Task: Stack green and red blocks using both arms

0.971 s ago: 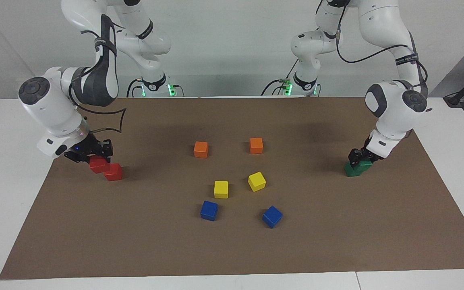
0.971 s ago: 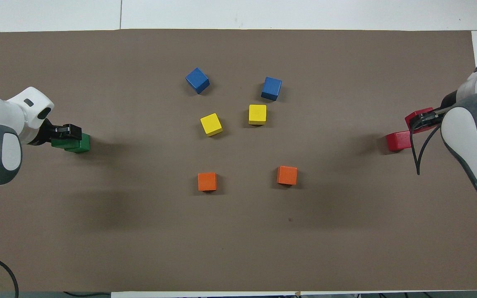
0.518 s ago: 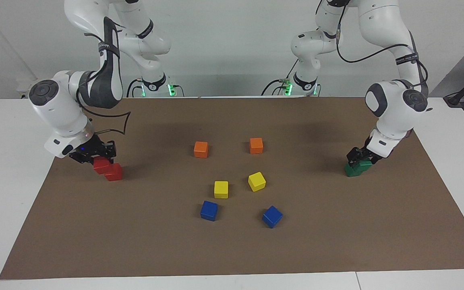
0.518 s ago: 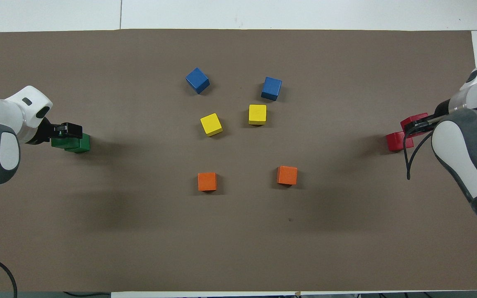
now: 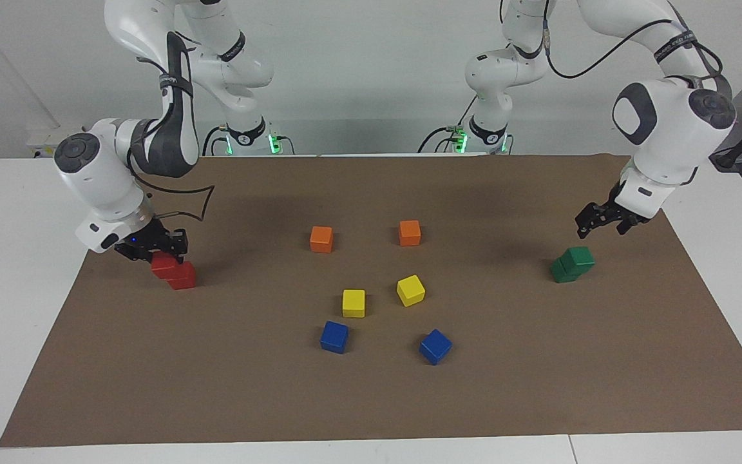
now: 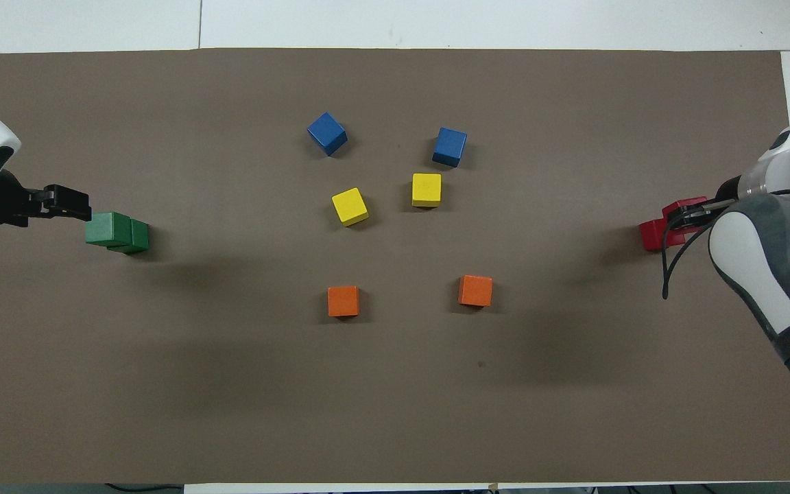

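Brown mat [image 5: 216, 386]: green stack [image 5: 572, 264] sits under open left jaws; right jaws grip red block [image 5: 163, 263].

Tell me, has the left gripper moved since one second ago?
Yes. The left gripper has risen off the green stack and now hangs open above it, toward the robots' side.

2 stacks [image 5: 572, 264] [image 5: 174, 272] at table ends, 6 cubes [image 5: 379, 290] between

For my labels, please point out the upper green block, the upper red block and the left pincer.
Upper green block [image 5: 581, 257]: facing view, its front face.
Upper red block [image 5: 163, 263]: facing view, its visible side below the right pincer.
Left pincer [image 5: 596, 219]: facing view, between its fingertips.
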Motion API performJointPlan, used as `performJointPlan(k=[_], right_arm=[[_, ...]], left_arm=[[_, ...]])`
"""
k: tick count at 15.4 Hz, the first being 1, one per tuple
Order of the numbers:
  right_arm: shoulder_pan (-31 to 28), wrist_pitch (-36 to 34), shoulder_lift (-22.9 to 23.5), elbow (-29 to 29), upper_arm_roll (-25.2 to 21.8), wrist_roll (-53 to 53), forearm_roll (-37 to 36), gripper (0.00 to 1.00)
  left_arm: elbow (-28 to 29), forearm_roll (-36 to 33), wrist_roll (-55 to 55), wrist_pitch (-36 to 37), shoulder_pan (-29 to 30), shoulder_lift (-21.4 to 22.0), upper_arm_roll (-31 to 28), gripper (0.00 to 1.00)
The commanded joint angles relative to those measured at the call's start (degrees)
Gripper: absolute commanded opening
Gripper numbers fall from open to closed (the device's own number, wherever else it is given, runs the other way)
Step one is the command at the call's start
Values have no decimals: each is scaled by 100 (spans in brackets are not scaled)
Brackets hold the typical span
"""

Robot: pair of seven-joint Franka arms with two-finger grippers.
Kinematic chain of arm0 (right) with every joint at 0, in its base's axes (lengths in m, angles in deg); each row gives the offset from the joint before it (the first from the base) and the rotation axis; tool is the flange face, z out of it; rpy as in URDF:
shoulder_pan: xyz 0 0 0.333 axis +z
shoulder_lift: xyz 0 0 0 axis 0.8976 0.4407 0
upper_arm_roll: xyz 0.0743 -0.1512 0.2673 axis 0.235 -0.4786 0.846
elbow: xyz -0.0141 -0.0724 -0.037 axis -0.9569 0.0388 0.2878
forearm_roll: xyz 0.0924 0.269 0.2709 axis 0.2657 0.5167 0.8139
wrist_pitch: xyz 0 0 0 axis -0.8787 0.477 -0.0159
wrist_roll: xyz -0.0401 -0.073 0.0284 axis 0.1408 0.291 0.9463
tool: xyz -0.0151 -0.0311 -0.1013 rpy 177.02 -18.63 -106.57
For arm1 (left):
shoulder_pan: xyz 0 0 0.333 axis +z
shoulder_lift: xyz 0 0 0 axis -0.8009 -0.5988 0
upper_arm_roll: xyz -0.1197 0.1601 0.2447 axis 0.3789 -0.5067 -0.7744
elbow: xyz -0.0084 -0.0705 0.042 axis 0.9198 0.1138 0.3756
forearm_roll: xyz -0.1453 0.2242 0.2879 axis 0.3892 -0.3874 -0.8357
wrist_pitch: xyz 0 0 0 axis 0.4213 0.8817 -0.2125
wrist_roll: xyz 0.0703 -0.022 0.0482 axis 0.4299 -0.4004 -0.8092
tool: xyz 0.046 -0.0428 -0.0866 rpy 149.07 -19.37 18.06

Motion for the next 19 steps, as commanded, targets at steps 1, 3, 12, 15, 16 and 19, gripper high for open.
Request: performJointPlan(k=[1,3,12,15,16,19], right_arm=[[-141,142,-184,-281,77,-79,62,2],[-150,238,-176,-334,77,-79,71,2],[-88,625,-202,-686,77,167,62,2],[-62,634,-219,-730,77,307,62,2],[-71,643,-228,-747,77,316,62,2],[-80,661,-237,-756,77,316,62,6]], left_arm=[[-63,69,86,321,-18,371,-7,100],[-176,69,69,532,-44,477,28,100],[-1318,69,60,1410,-686,91,-253,100],[-1434,8,51,1491,-852,29,-297,100],[-1416,-1,60,1447,-870,46,-323,100],[-1390,17,43,1420,-897,82,-376,100]])
